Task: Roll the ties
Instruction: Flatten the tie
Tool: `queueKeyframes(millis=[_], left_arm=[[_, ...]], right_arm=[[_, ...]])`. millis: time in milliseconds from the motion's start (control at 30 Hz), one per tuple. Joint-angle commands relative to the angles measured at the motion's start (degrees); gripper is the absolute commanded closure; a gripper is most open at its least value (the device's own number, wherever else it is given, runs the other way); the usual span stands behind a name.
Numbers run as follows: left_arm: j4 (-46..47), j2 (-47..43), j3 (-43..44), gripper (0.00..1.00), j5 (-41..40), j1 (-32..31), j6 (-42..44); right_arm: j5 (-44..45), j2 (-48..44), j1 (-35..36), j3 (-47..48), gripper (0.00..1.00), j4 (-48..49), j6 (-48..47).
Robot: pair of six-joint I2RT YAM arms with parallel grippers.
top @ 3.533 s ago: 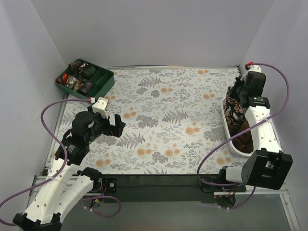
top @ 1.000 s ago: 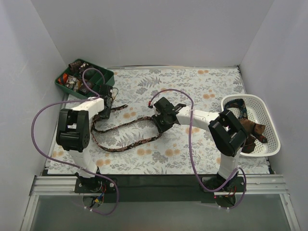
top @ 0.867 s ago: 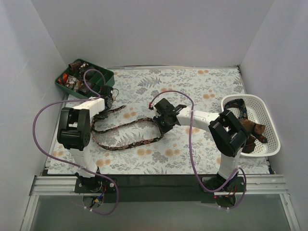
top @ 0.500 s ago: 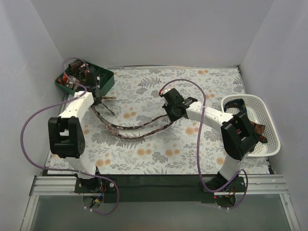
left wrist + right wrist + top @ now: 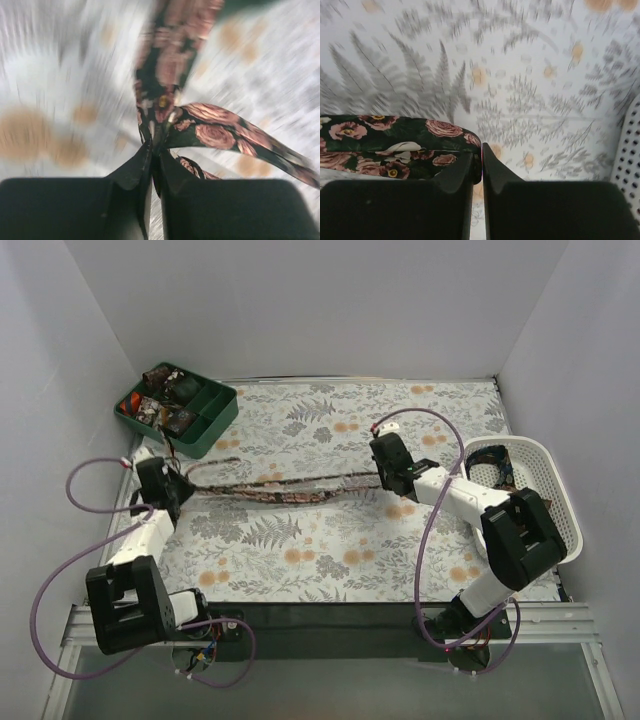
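Dark rose-printed tie (image 5: 290, 493) stretched out; left gripper (image 5: 154, 148) and right gripper (image 5: 481, 151) each pinch an end.

The tie (image 5: 280, 492) was woven cloth with a faint satin sheen, dark and printed with pink roses. The desk (image 5: 330, 550) wore a smooth, matt covering printed with ferns and flowers. On the left tool (image 5: 154, 150) and the right tool (image 5: 481, 150) the fingers looked like matt black plastic. The basket (image 5: 530, 444) was white perforated plastic. The tray (image 5: 210, 425) was dark green plastic, slightly glossy.
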Motion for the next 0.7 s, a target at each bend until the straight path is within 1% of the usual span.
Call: queueKeyframes(millis=[0,67,167,200,233,267,300,333,367,400,433,467,500,533,567,633,667], left_arm=[[13.46,-2.06,-12.99,0.89,7.86,1.11,-10.88],[16.19,-3.2,-17.21,0.84,9.27,1.2,-12.03],[16.64,-5.3,-19.43,0.81,9.98,1.2,-12.21],[16.47,-5.92,-20.56,0.8,9.89,1.2,-12.21],[16.03,-6.54,-20.84,0.73,9.72,1.2,-12.47],[14.55,-7.68,-21.01,0.7,9.63,1.29,-13.08],[13.75,-8.3,-21.01,0.65,9.37,1.29,-13.52],[11.83,-8.82,-20.75,0.55,9.28,1.29,-13.7],[10.33,-9.44,-20.05,0.48,9.01,1.29,-13.7],[8.05,-9.53,-19.0,0.39,8.4,1.2,-13.09],[5.42,-9.62,-15.77,0.3,7.79,1.2,-12.65],[-0.61,-9.71,-14.26,0.13,7.26,1.11,-12.21],[-3.28,-9.97,-12.59,0.08,6.47,1.11,-11.34],[-5.83,-10.15,-9.71,0.04,6.12,1.03,-9.85],[-11.34,-10.76,-8.11,0.02,5.42,0.68,-9.05],[-16.38,-11.46,-5.38,0.02,3.31,-0.11,-6.17],[-21.45,-11.99,-1.89,0.02,2.17,-1.42,-4.84]], right_arm=[[2.34,-0.56,-0.43,-6.37,0.86,2.96,5.67],[2.86,-1.09,-0.6,-9.09,0.86,3.13,7.69],[2.78,-3.89,-0.6,-12.34,0.84,2.96,10.23],[2.95,-5.04,-0.69,-13.4,0.77,2.96,10.94],[3.13,-7.4,-0.78,-14.37,0.75,2.96,11.47],[2.87,-8.64,-0.78,-15.16,0.65,2.79,11.91],[2.95,-9.96,-0.78,-16.83,0.62,2.7,12.7],[2.43,-12.67,-1.04,-17.54,0.5,2.35,13.14],[1.38,-14.0,-1.3,-18.33,0.47,2.34,13.06],[0.24,-15.23,-1.57,-19.21,0.44,2.34,13.06],[-1.08,-17.24,-1.74,-19.48,0.41,1.21,13.06],[-1.96,-18.13,-2.35,-19.65,0.37,0.42,13.06],[-3.27,-19.1,-2.88,-19.74,0.36,-0.37,13.32],[-6.42,-20.94,-3.5,-19.39,0.36,-1.95,13.15],[-8.19,-21.83,-4.46,-19.3,0.36,-2.4,12.97],[-12.92,-24.11,-5.34,-18.08,0.36,-2.84,12.88],[-14.0,-24.55,-6.39,-17.29,0.36,-2.93,13.06]])
